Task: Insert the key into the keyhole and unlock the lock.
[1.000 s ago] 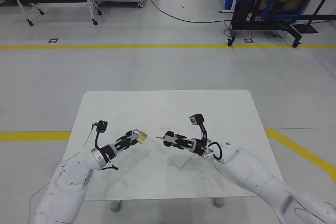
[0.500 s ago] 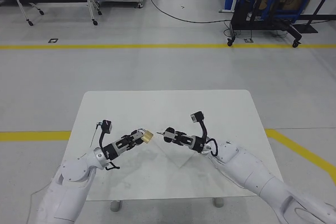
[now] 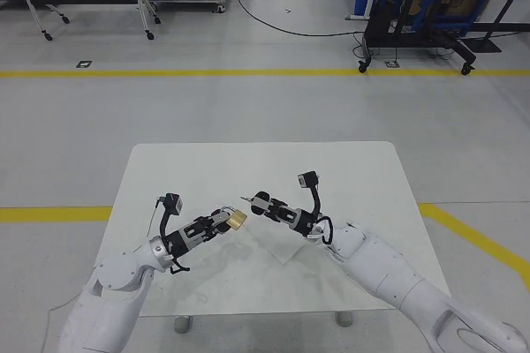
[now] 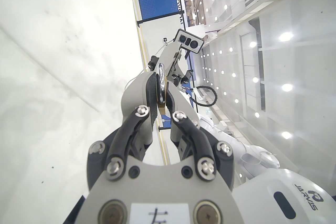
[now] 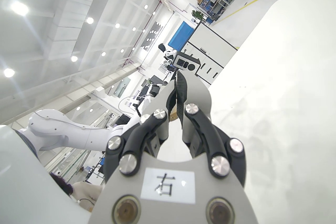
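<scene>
above table centre: left gripper closed tight on lock, shackle clamped in its jaws, brass body outward. right gripper pinched together on key, thin tip projecting toward lock. key tip just beside lock, apart, not inserted. both held clear of table surface. both arms extend over table's near edge.
</scene>
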### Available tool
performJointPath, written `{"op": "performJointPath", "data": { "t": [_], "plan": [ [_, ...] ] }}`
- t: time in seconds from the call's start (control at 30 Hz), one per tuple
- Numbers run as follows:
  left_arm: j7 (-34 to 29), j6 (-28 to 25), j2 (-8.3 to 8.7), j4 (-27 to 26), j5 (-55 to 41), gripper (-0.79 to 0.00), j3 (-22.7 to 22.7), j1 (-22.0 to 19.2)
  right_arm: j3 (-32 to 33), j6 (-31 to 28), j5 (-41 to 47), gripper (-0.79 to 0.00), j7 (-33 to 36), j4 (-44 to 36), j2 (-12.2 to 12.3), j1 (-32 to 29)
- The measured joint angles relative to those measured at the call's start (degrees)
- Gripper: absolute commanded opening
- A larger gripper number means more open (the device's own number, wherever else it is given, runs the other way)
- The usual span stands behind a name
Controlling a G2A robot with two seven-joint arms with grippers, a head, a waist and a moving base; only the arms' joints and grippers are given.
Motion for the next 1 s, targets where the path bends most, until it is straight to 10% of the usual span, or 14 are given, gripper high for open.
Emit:
{"op": "performJointPath", "data": {
  "t": [1.0],
  "plan": [
    [1.38, 1.77, 0.11, 1.69, -2.42, -0.785, 1.31, -1.17, 1.72, -0.63, 3.08, -0.785, 9.86, 2.44, -4.01, 0.60]
  ]
}}
